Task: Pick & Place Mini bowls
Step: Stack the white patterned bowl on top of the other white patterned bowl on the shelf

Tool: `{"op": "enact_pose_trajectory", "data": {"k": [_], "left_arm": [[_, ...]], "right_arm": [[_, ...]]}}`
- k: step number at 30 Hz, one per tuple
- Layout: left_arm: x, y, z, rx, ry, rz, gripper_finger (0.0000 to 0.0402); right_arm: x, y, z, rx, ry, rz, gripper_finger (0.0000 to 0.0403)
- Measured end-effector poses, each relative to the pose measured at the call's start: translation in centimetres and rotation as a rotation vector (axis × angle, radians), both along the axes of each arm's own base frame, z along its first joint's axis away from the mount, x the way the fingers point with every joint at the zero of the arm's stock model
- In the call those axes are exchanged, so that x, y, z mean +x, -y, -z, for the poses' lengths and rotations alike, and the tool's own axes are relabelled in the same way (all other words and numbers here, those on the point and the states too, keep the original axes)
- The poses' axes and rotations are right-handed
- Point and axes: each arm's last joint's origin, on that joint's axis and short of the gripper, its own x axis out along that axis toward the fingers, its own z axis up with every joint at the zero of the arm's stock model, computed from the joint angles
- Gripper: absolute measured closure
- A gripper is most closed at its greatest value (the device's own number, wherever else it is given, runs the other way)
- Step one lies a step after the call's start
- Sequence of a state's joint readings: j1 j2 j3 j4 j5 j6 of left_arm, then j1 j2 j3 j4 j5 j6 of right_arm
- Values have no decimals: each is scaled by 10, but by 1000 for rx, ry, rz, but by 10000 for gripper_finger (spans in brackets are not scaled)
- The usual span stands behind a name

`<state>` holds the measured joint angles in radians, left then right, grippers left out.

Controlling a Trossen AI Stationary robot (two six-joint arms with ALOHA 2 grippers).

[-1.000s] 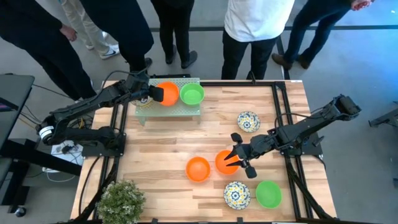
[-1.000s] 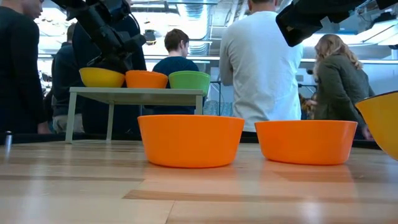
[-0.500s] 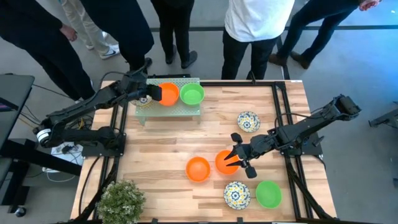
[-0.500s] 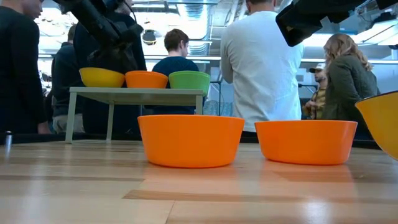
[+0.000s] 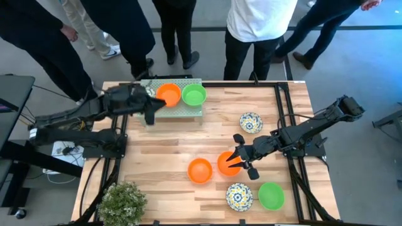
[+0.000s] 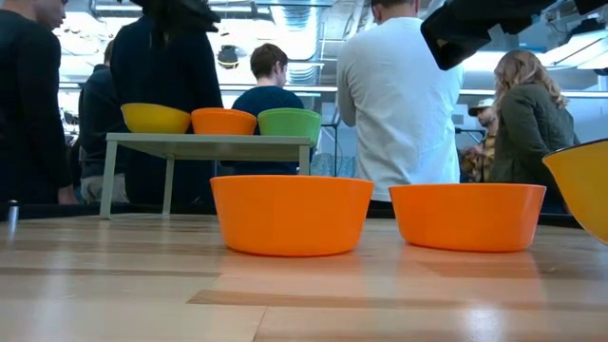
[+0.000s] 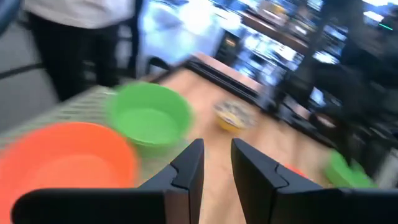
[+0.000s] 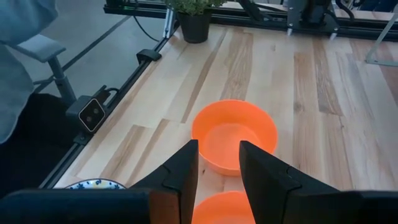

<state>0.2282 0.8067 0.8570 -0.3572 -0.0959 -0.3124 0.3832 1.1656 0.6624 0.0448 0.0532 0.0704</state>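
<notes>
Left hand [image 5: 149,112] has backed off the small rack [image 5: 188,112], fingers apart and empty; its orange bowl [image 5: 168,94] sits beside the green bowl [image 5: 193,95]. Right hand [image 5: 237,160] hovers over another orange bowl [image 5: 225,164] on the tabletop [image 5: 169,144], probably next to lift.

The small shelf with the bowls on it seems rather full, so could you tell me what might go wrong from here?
1. The left hand hangs right beside the shelf, so a swing could knock the shelf's orange bowl or green bowl off.
2. The right hand sits over an orange bowl that nearly touches its orange neighbour; a lift might shove that one.
</notes>
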Motion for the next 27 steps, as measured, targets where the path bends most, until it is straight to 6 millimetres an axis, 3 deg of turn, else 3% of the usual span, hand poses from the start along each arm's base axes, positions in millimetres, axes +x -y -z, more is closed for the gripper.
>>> {"op": "enact_pose_trajectory", "data": {"k": [6, 17, 22, 27], "left_arm": [[26, 40, 14, 0, -29, 231, 320], [70, 106, 70, 6, -110, 495, 324], [82, 125, 95, 11, -185, 546, 324], [92, 131, 115, 17, -265, 555, 324]], "right_arm": [[1, 0, -1, 6, 16, 0, 291], [1, 0, -2, 15, 14, 5, 291], [0, 0, -1, 59, -8, 29, 291], [-3, 4, 7, 48, -103, 55, 291]]}}
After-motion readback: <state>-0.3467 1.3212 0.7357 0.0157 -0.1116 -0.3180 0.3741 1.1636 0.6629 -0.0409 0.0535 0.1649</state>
